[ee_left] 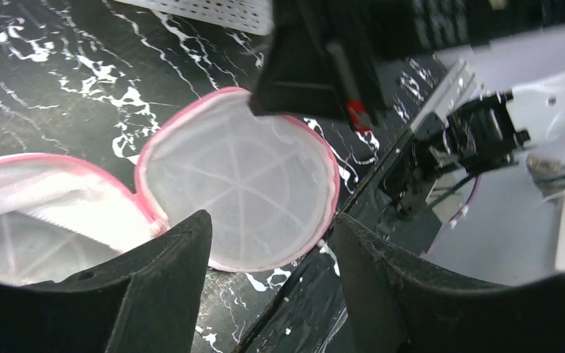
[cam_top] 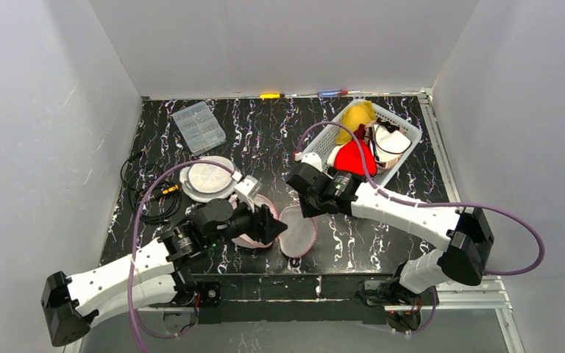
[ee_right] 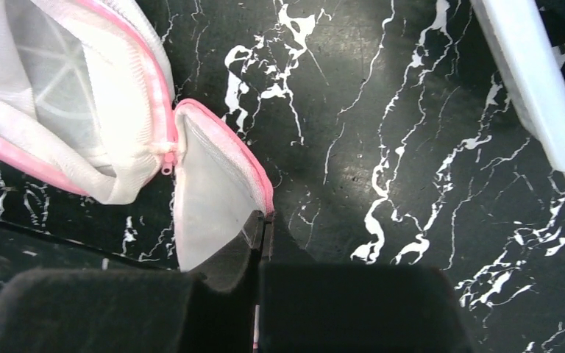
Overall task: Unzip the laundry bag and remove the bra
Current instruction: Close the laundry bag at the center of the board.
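top external view: the laundry bag (cam_top: 296, 234) lies unzipped at the near edge of the black marbled table (cam_top: 265, 140), its two pink-rimmed mesh halves spread like a clamshell. the right gripper (cam_top: 301, 212) is pinched tight on the rim of the right half. the left gripper (cam_top: 278, 226) hovers over the left half, fingers (ee_left: 162, 287) spread apart, holding nothing. white fabric (ee_left: 29, 195) shows inside that half; whether it is the bra i cannot tell. a white basket (cam_top: 412, 136) of clothes sits well behind, to the right.
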{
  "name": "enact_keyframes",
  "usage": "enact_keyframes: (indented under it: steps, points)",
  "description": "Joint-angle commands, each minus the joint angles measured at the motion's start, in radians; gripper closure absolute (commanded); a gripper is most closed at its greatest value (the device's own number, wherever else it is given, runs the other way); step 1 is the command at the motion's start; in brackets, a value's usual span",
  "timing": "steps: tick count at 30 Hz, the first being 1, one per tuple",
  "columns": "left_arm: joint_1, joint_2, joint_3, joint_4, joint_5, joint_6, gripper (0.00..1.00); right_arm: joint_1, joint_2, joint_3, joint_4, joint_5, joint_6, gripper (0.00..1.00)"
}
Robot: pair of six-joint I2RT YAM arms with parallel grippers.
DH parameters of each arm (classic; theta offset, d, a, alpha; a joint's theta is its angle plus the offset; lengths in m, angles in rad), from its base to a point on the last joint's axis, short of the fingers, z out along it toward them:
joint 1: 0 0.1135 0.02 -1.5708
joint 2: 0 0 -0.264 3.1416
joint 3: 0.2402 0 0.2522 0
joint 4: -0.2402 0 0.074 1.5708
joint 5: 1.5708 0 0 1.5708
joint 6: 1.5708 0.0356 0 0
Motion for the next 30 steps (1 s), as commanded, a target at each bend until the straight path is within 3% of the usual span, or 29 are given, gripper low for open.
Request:
enact_keyframes:
  steps: [1, 3, 4, 5, 6, 7, 17, 25, 30]
  points:
    - [-0.073, 0.02, 0.039, 0.008, -0.078, 0.131, 0.4, -0.038, -0.015, 0.048, 0.007, -0.101, 0.053, 0.99]
    - [-0.106, 0.021, 0.04, 0.01, -0.097, 0.139, 0.38, -0.064, -0.021, 0.039, 0.011, -0.13, 0.067, 0.99]
    - [-0.127, 0.023, 0.039, 0.014, -0.115, 0.143, 0.29, -0.076, -0.026, 0.03, 0.018, -0.149, 0.072, 0.99]
    - [-0.146, 0.027, 0.041, 0.015, -0.135, 0.151, 0.11, -0.085, -0.031, 0.022, 0.028, -0.167, 0.081, 0.99]
    - [-0.17, 0.039, 0.048, 0.013, -0.159, 0.159, 0.03, -0.094, -0.037, 0.013, 0.037, -0.183, 0.09, 0.99]
    - [-0.193, 0.054, 0.055, 0.012, -0.192, 0.166, 0.02, -0.102, -0.043, 0.005, 0.047, -0.199, 0.1, 0.99]
    - [-0.393, 0.256, 0.125, 0.009, -0.519, 0.247, 0.02, -0.138, -0.091, -0.024, 0.114, -0.322, 0.175, 0.99]
    - [-0.425, 0.387, 0.164, -0.001, -0.628, 0.221, 0.04, -0.15, -0.107, -0.049, 0.144, -0.371, 0.204, 0.99]
    - [-0.425, 0.469, 0.209, -0.02, -0.674, 0.192, 0.14, -0.154, -0.113, -0.067, 0.164, -0.388, 0.219, 0.99]
